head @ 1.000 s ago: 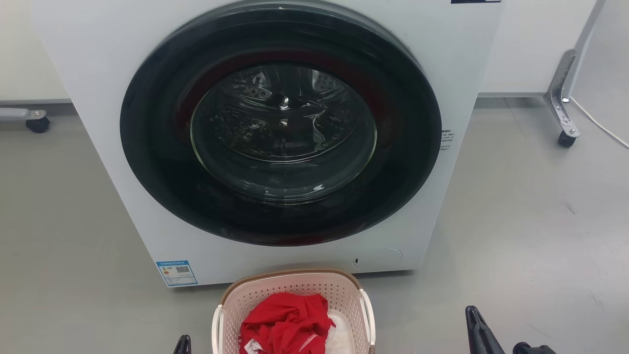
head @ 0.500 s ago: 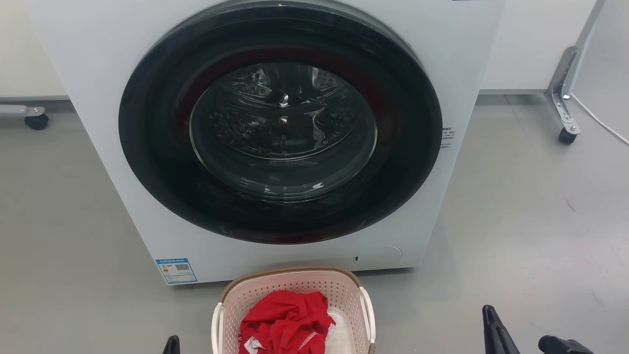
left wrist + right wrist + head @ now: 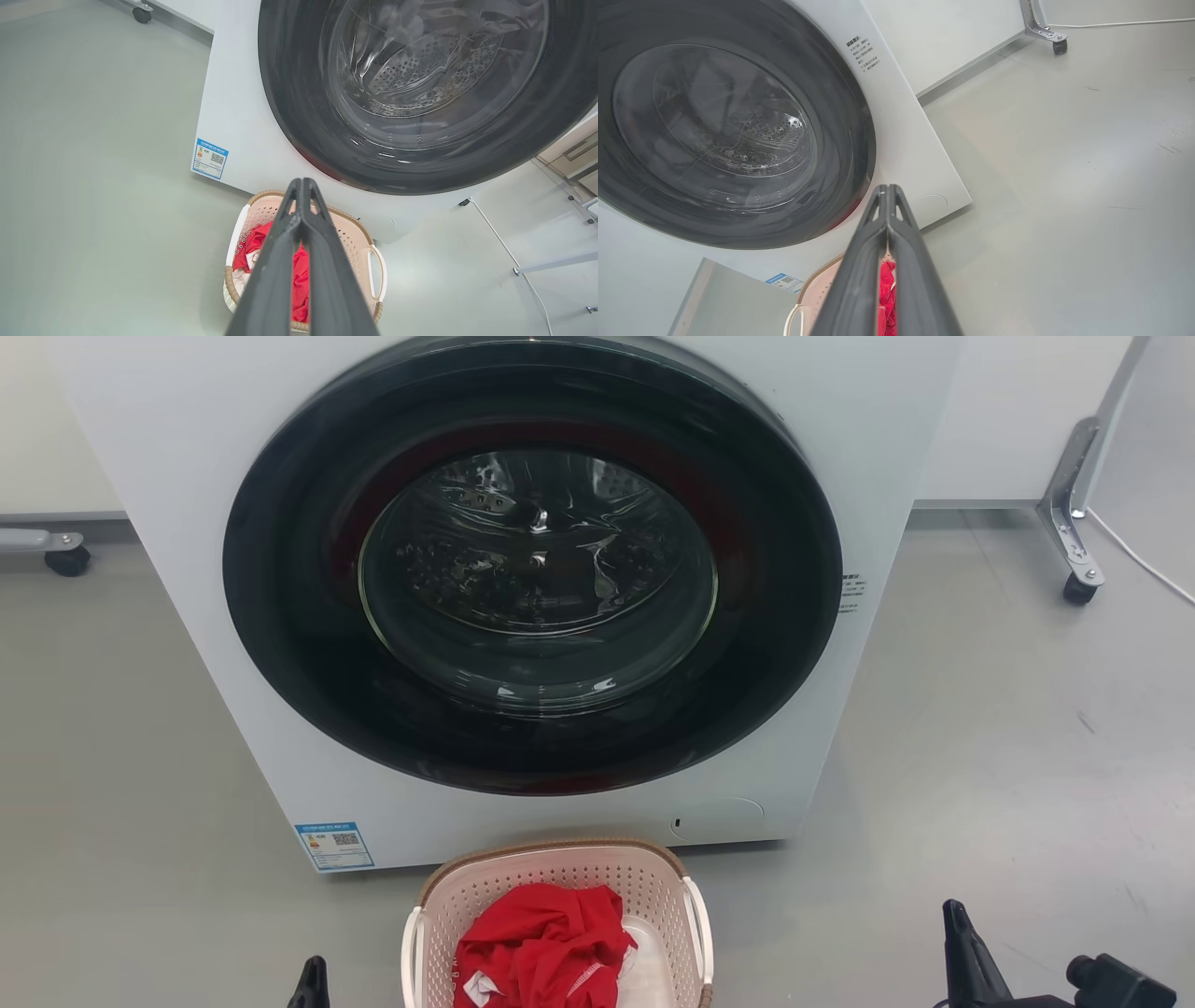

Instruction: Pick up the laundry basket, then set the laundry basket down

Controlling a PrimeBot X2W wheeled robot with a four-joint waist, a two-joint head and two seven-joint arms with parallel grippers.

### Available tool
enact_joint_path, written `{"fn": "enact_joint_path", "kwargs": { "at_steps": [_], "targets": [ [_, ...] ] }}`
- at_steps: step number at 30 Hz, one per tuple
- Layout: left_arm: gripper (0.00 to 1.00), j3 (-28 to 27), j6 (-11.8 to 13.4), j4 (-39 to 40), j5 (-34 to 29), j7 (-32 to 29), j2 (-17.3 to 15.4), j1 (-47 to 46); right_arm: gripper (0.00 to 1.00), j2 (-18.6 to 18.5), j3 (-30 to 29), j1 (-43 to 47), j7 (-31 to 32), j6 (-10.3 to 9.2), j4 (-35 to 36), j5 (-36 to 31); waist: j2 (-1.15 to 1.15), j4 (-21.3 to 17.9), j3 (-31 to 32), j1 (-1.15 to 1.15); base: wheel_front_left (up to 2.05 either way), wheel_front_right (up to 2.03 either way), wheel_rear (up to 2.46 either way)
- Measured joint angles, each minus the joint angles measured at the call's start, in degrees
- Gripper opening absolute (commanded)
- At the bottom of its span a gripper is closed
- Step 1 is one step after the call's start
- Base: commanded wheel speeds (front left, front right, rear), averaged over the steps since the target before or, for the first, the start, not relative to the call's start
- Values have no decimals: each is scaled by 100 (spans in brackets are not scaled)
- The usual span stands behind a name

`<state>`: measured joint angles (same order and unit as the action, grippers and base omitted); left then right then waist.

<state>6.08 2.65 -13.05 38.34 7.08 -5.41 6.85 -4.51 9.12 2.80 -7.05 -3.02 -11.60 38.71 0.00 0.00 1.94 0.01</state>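
The left gripper [image 3: 302,183] is hanging in the air left of the basket [image 3: 356,232], its two fingers [image 3: 273,280] pressing together at the tips with nothing between them. In the left wrist view the fingers are crossing the basket's middle and covering part of the red cloth [image 3: 251,242] lying inside it. A white handle [image 3: 377,273] is showing right of the jaws, another [image 3: 235,237] left of them. The basket is sitting on the grey floor [image 3: 93,196], just in front of the washer [image 3: 233,107]. Beyond the tips and to their right, the dark round door [image 3: 289,84] is facing the camera, the drum [image 3: 420,65] glinting behind its glass. A blue label [image 3: 210,158] is sticking to the washer left of the tips.
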Motion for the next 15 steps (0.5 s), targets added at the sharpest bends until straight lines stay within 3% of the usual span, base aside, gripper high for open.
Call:
{"fn": "enact_joint_path", "kwargs": {
  "at_steps": [15],
  "targets": [
    [0, -255, -225, -112, 1266, -347, 53, -288, 0, 53, -415, -136, 345, 249, -152, 1294, 0, 0, -50, 0, 0, 0, 0]
  ]
}}
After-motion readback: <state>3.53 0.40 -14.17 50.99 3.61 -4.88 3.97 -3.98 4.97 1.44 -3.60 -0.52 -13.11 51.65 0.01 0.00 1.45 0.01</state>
